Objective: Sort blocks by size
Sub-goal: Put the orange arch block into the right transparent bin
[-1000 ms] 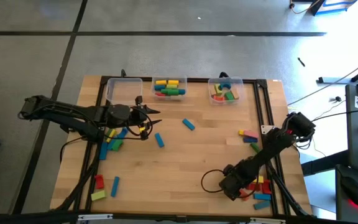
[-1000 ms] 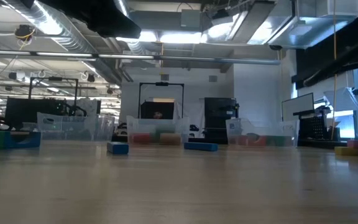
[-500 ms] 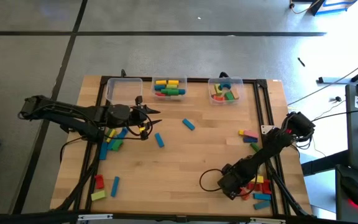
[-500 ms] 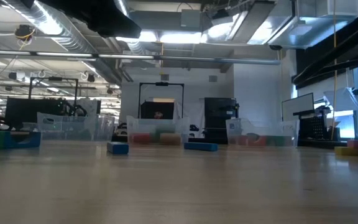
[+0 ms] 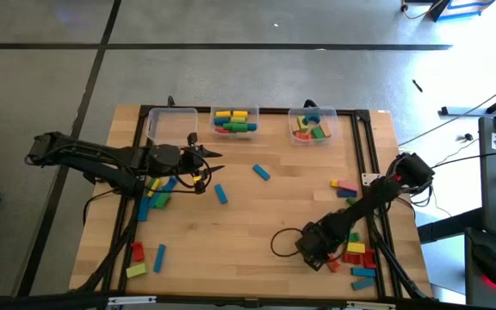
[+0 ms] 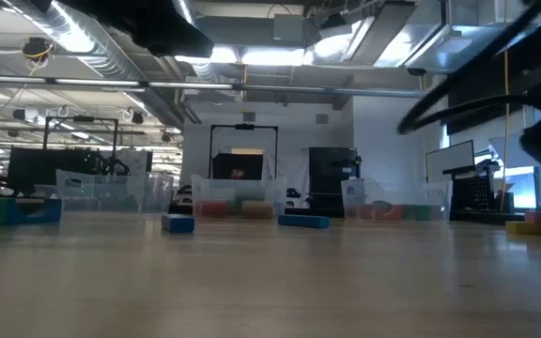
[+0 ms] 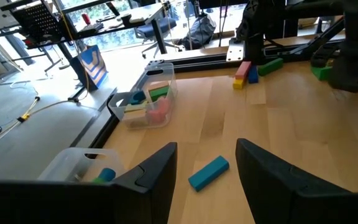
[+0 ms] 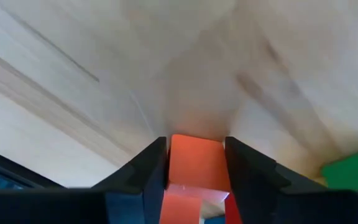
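Blocks lie scattered on the wooden table: two blue ones mid-table (image 5: 261, 172) (image 5: 220, 194), a pile (image 5: 158, 194) under my left arm, and a pile (image 5: 360, 258) at the near right corner. My right gripper (image 5: 313, 251) stands just left of that pile, pointing steeply down, shut on an orange block (image 8: 194, 163). My left gripper (image 5: 207, 168) hangs open above the table's left half. In the left wrist view that gripper (image 7: 207, 148) has nothing between its fingers, and a blue block (image 7: 208, 172) lies beyond them. My right gripper pinches the orange block's two opposite sides (image 8: 174, 167) between its fingers (image 8: 148, 171), coming steeply from above. The block's end pokes out past the fingertips toward the table. Whether it is clear of the wood, I cannot tell.
Three clear bins stand along the far edge: one at the left (image 5: 172, 122), one in the middle (image 5: 235, 120) and one at the right (image 5: 311, 126), the last two with blocks inside. More blocks lie at the near left (image 5: 136, 254) and the right (image 5: 344, 185). A black frame rail (image 5: 377, 215) runs along the right side.
My right gripper has gone a short way toward the table's left edge, away from the pile at the near right corner, and its cable loop has gone with it. Its arm now shows blurred at the right of the low view.
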Controlling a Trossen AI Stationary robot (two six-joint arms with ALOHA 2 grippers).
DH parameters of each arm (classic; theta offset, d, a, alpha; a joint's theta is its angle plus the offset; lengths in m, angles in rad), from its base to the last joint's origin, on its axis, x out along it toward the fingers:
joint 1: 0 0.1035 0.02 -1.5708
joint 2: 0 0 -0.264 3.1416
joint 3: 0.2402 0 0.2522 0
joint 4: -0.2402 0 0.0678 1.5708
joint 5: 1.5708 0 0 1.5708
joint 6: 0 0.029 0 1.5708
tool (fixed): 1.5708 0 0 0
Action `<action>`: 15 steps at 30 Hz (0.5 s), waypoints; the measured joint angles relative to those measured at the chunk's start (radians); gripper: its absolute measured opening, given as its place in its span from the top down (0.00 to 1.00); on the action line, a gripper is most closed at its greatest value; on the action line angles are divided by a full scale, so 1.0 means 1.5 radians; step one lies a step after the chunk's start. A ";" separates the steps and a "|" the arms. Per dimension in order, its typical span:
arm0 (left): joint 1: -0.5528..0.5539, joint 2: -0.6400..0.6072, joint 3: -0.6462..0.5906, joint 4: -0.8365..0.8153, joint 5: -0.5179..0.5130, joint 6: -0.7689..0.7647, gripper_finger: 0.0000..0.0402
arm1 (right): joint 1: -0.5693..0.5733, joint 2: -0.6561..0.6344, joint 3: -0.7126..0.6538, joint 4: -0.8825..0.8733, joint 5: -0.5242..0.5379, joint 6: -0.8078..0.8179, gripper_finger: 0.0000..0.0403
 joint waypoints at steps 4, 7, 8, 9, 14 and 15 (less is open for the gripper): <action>0.000 0.000 0.000 0.000 0.000 0.000 0.60 | -0.034 0.000 0.000 0.000 0.004 -0.043 0.63; 0.000 0.000 0.000 0.000 0.000 0.000 0.60 | -0.058 -0.001 0.001 0.000 0.015 -0.065 0.62; 0.000 0.000 0.000 0.000 0.000 0.000 0.60 | -0.065 -0.001 0.001 -0.001 0.018 -0.067 0.61; 0.000 0.000 0.000 0.000 0.000 0.000 0.60 | -0.071 -0.001 0.001 0.000 0.021 -0.067 0.60; 0.000 0.000 0.000 0.000 0.000 0.000 0.60 | -0.095 -0.001 0.001 -0.001 0.024 -0.082 0.50; 0.000 0.000 0.000 -0.001 0.000 0.000 0.60 | -0.098 -0.001 0.001 -0.001 0.024 -0.082 0.47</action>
